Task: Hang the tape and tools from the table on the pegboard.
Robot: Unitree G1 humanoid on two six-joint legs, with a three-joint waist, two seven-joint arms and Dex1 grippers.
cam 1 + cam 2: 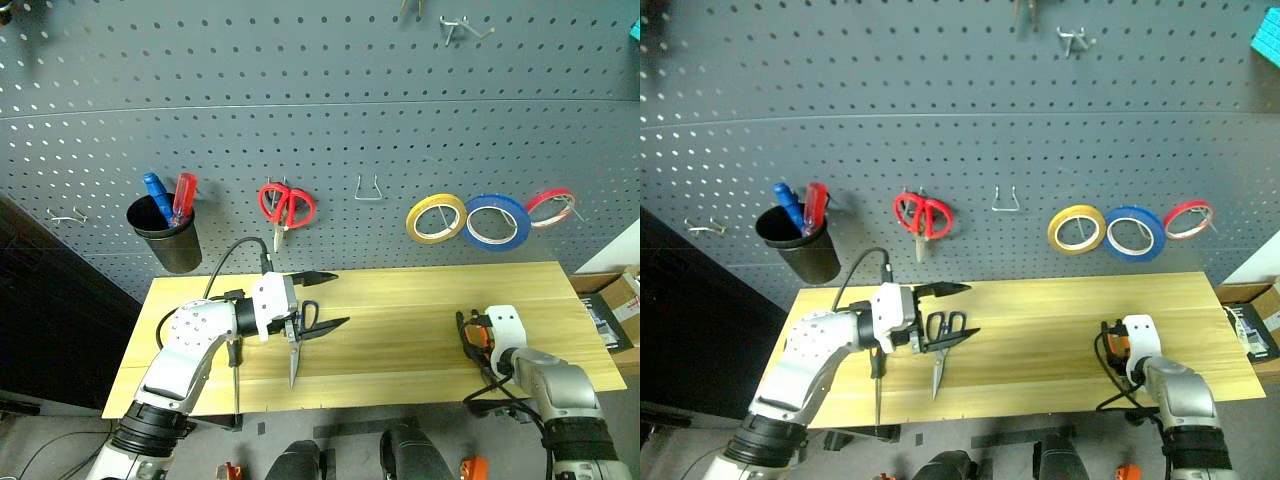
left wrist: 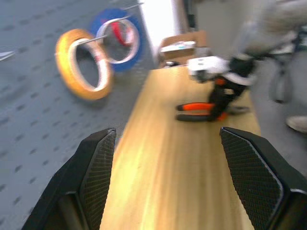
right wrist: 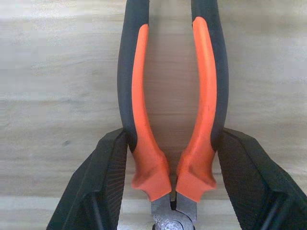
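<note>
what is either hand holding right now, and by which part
The right hand is closing on the pliers, at the lower end of the handles near the pivot. The left hand holds nothing.

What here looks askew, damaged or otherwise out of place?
Nothing stands out. The yellow tape already hangs on the pegboard; blue-handled scissors and screwdriver lie flat on the table, waiting to be hung; the pliers are in the right gripper.

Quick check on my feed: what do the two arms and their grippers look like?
Both arms have silver-grey shells with dark ribbed bands lower down, and white wrist housings. The left arm carries a black cable looping over its wrist. Left gripper and right gripper each have two black fingers; the finger pads are crosshatch-textured. Black cables trail by the right arm.
</note>
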